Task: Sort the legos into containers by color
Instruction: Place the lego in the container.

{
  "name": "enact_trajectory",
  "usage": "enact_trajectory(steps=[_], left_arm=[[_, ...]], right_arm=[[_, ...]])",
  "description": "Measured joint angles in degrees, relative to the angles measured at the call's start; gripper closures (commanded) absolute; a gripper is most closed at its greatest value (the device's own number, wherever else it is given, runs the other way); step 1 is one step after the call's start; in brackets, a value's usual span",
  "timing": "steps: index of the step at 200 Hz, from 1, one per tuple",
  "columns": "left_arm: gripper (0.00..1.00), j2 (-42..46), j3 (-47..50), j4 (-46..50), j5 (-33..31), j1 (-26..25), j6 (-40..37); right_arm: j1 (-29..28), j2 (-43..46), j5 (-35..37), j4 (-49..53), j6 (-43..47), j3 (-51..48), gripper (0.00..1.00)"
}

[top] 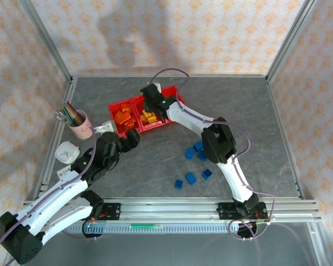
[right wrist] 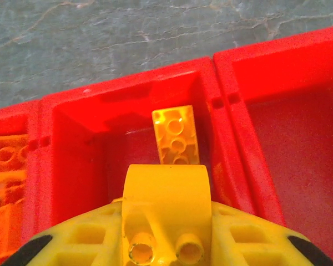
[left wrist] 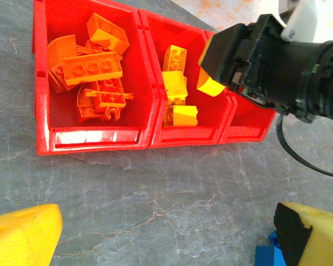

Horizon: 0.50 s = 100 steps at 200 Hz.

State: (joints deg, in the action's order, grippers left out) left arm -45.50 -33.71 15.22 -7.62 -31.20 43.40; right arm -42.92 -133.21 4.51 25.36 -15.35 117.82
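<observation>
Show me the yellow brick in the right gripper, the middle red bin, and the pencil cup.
yellow brick (right wrist: 166,199): right wrist view, its curved top face.
middle red bin (left wrist: 187,136): left wrist view, its front wall.
pencil cup (top: 81,128): top view, its pink side.

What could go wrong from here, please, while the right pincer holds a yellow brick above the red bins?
The right pincer holds the yellow brick near the middle bin's wall towards the right bin; released here, it might bounce across.
The blue bricks lie close beside the right arm; a swing back could scatter them.
The open left pincer sits near the bins' front and could clash with that arm.
</observation>
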Motion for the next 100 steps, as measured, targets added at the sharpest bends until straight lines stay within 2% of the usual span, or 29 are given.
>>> enact_trajectory(steps=[17, 45, 84, 100], left_arm=[[0.01, 0.0, 0.0, -0.6, 0.3, 0.1, 0.0], [0.01, -0.6, 0.0, -1.1, 1.0, 0.1, 0.0], [0.01, -0.7, 0.0, -1.2, 1.3, 0.1, 0.0], [0.01, -0.7, 0.0, -1.2, 1.7, 0.1, 0.0]], right_arm=[[0.6, -2.6, 0.1, 0.3, 1.1, 3.1, 0.57], [0.9, -5.2, 0.0, 1.1, 2.3, 6.9, 0.48], [0.9, -4.6, -1.3, 1.4, 3.0, 6.8, 0.45], [0.9, -2.0, -2.0, 1.2, 3.0, 3.4, 0.42]])
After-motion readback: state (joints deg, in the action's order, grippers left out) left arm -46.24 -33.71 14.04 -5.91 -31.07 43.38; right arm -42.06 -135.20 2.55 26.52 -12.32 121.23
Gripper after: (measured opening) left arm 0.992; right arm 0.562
